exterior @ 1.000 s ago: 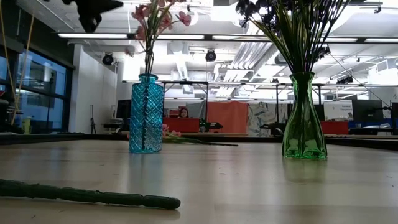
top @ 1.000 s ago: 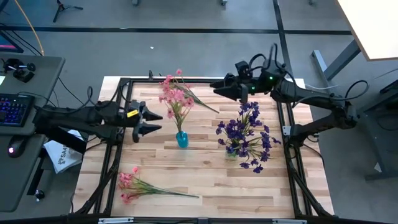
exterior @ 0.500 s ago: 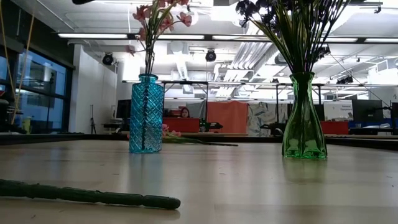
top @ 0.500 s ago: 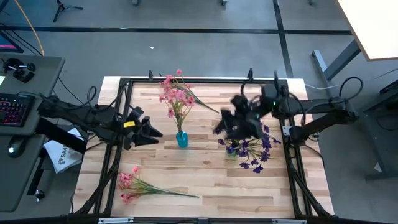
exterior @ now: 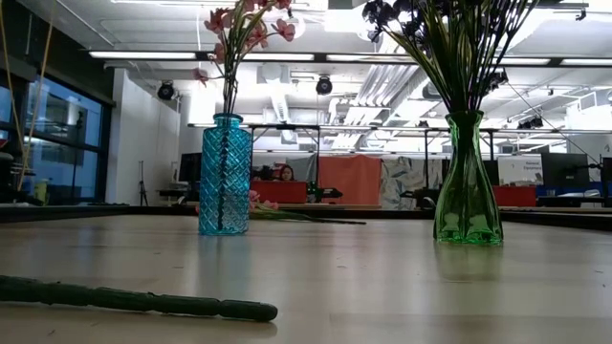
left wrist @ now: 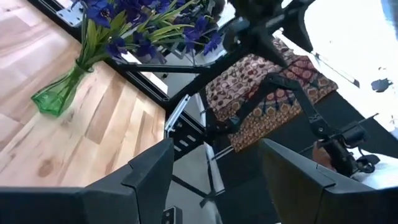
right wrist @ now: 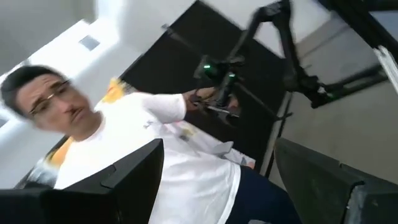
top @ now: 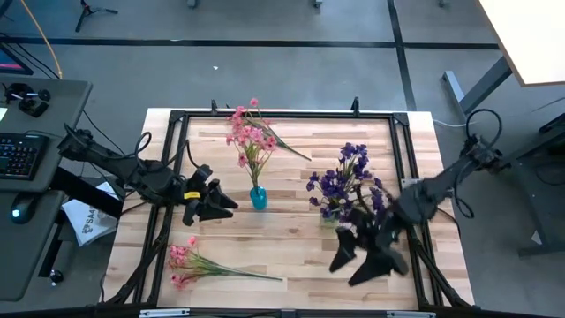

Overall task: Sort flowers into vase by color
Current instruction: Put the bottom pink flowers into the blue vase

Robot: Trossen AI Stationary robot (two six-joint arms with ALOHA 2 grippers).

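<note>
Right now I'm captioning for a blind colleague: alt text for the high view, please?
Wooden table from above: blue vase with pink flowers, green vase with purple flowers, loose pink sprig lying at front left. Both open grippers, left and right, hold nothing.

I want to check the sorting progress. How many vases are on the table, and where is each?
2. The blue vase stands near the table's middle, holding pink flowers. The green vase stands to its right, holding purple flowers. No others show.

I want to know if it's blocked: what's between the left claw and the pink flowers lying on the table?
Nothing: the high view shows bare wood between the left gripper and the loose pink sprig.
</note>
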